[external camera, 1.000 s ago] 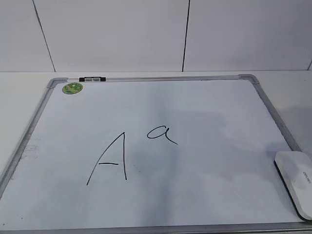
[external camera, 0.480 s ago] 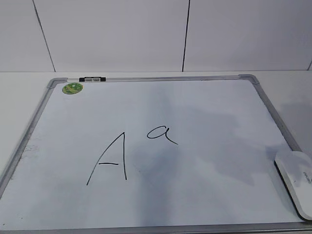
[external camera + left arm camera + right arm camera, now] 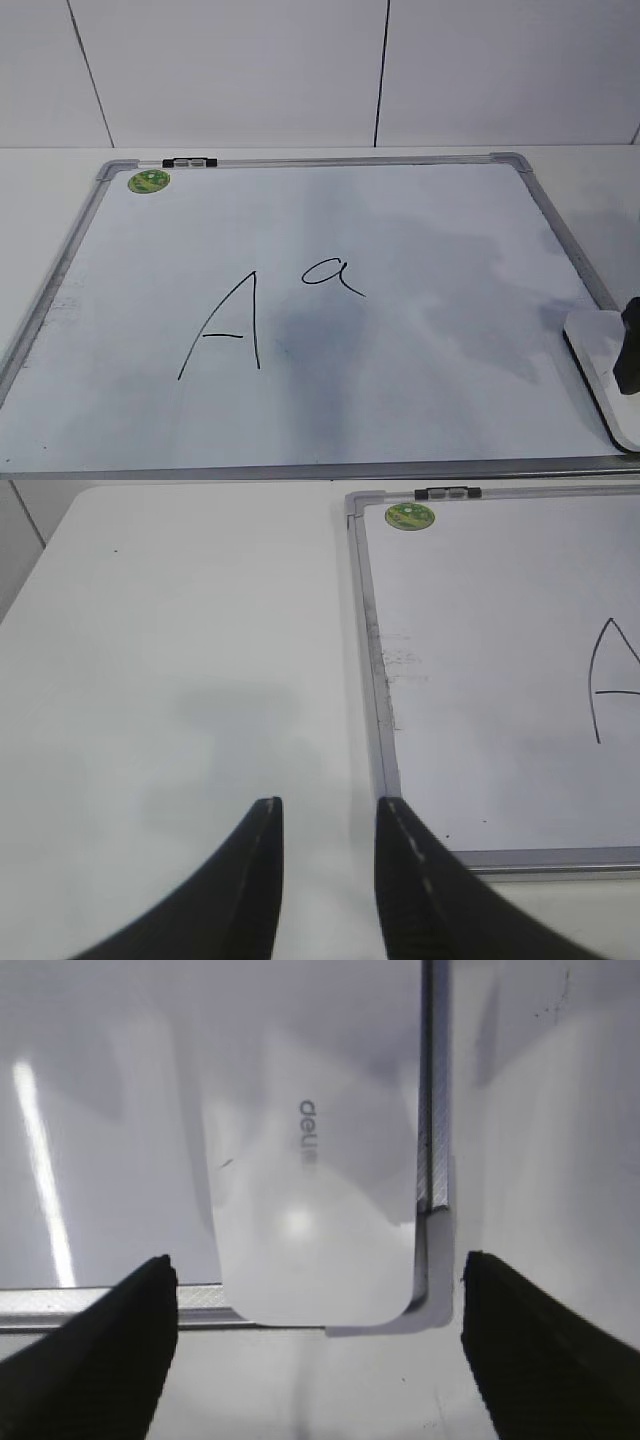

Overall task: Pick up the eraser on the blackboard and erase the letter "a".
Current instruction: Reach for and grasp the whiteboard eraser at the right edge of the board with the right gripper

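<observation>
The blackboard [image 3: 420,230] is a white board with a grey frame lying flat on the table. The small letter "a" [image 3: 333,275] is written near its middle, right of a larger capital "A" [image 3: 225,328]. The white eraser [image 3: 598,370] lies on the board's near right corner; it also shows in the right wrist view [image 3: 310,1200]. My right gripper [image 3: 318,1290] is open wide, hovering above the eraser's near end with a finger on each side; one finger shows in the exterior view [image 3: 628,345]. My left gripper [image 3: 328,810] is open and empty over the bare table beside the board's left frame [image 3: 378,700].
A small black-and-white marker [image 3: 189,161] rests on the board's far frame near a round green sticker [image 3: 148,181]. A white tiled wall rises behind the table.
My right gripper's finger has come into the exterior view at the right edge, over the eraser. The eraser and the letters have not moved.
</observation>
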Available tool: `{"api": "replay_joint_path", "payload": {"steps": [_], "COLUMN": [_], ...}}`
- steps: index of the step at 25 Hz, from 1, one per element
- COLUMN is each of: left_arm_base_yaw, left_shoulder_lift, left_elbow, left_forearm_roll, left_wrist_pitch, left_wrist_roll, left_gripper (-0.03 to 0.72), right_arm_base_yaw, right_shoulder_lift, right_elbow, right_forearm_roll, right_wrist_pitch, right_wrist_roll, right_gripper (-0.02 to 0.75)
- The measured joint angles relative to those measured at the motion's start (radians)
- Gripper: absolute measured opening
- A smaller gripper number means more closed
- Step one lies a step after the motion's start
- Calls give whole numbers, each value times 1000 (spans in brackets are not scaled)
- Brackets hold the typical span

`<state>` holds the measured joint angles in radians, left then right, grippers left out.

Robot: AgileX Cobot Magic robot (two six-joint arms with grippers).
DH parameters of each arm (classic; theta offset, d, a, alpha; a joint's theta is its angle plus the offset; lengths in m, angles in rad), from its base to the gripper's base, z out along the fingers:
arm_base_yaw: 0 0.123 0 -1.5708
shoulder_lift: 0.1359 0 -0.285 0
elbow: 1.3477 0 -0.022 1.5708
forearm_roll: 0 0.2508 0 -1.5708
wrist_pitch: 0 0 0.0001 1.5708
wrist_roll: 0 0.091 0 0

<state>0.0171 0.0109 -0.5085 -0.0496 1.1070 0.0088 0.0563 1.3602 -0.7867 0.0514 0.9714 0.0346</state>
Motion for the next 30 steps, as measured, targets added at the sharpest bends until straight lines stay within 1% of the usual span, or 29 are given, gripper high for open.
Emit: {"api": "replay_joint_path", "payload": {"steps": [11,30], "left_arm_base_yaw": [0,0], "left_shoulder_lift": [0,0], "left_elbow": [0,0], "left_forearm_roll": [0,0], "left_wrist_pitch": [0,0], "left_wrist_roll": [0,0], "left_gripper": [235,235], "right_arm_base_yaw": [0,0], "right_shoulder_lift": [64,205], "right_elbow": [-2,-78], "right_forearm_roll": [7,17], "right_wrist_pitch": [-65,-71], "right_wrist_roll": [-23,-46], "right_gripper": [676,675]}}
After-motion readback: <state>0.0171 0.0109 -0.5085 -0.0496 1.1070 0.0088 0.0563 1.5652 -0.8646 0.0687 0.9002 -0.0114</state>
